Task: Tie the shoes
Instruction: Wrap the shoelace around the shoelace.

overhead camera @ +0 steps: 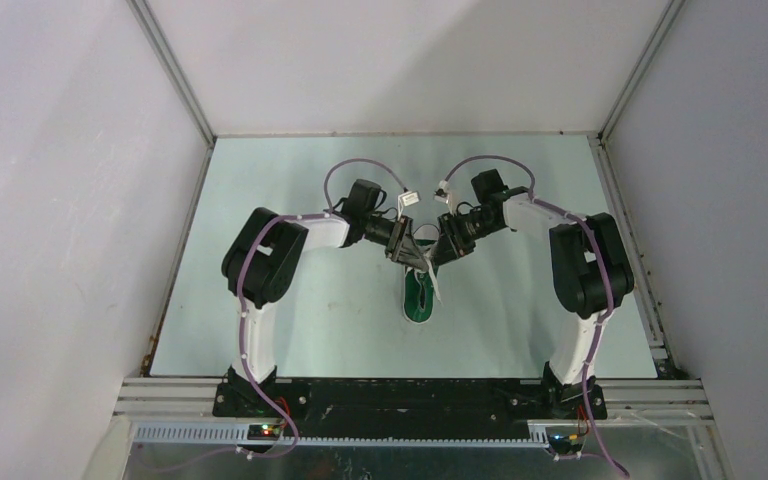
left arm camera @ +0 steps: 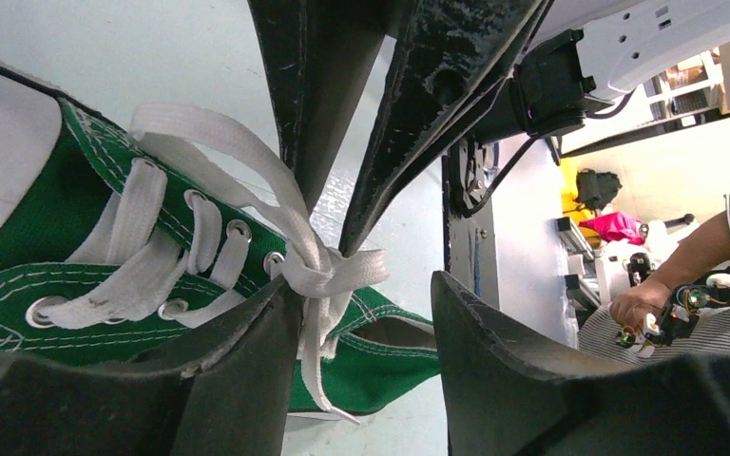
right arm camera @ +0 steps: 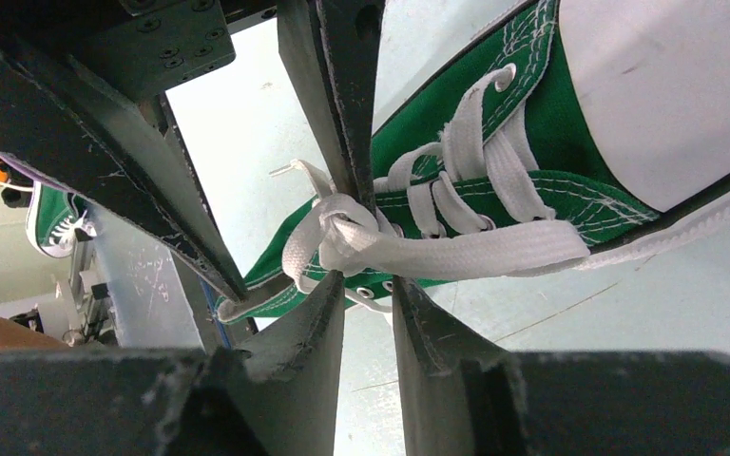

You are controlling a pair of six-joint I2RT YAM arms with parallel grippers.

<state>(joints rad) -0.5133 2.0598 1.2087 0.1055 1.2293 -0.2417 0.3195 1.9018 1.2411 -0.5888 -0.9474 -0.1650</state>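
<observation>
The green sneaker (overhead camera: 420, 296) lies mid-table with its toe away from the arm bases. It fills the left wrist view (left arm camera: 67, 228) and the right wrist view (right arm camera: 494, 123). Its white laces (left arm camera: 318, 271) are bunched into a knot at the top eyelets, with one flat band (right arm camera: 456, 252) lying across the shoe and an end hanging down (left arm camera: 318, 380). My left gripper (left arm camera: 361, 285) is wide open, and one finger (left arm camera: 238, 370) touches the knot. My right gripper (right arm camera: 369, 283) has its jaws a narrow gap apart, tips just under the knot. Both grippers meet over the shoe's laces.
White enclosure walls and metal rails (overhead camera: 175, 80) ring the pale green table (overhead camera: 260, 320). Beyond the table edge, a person's arm (left arm camera: 684, 275) shows in the left wrist view. Another green shoe (right arm camera: 57, 223) shows far off in the right wrist view.
</observation>
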